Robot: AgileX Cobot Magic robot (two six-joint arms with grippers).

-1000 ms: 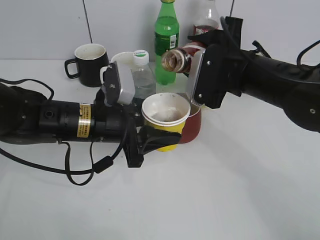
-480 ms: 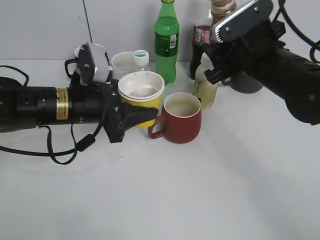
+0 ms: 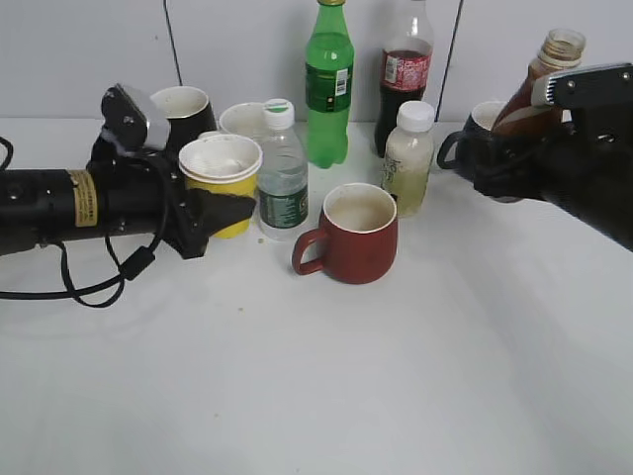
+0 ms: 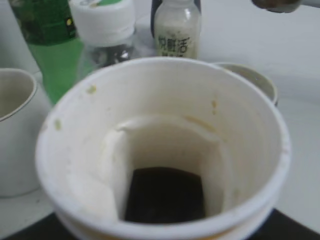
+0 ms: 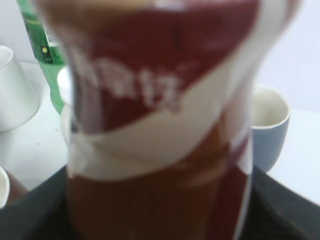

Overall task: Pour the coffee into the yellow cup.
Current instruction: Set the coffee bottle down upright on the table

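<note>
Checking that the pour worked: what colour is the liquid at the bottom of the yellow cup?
Dark brown, nearly black, pooled in the yellow cup; the left wrist view shows it best.

Yellow cup (image 3: 224, 188), white rim and inside, dark liquid at bottom; brown coffee bottle (image 3: 534, 89), brown-and-white label; dark red mug (image 3: 351, 234); green bottle (image 3: 328, 84); white table (image 3: 396, 376).

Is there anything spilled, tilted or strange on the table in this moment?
No spill shows. The coffee bottle in the right gripper is uncapped and leans a little. The yellow cup, held by the left gripper, has yellowish specks on its white inner wall and dark liquid at the bottom.
</note>
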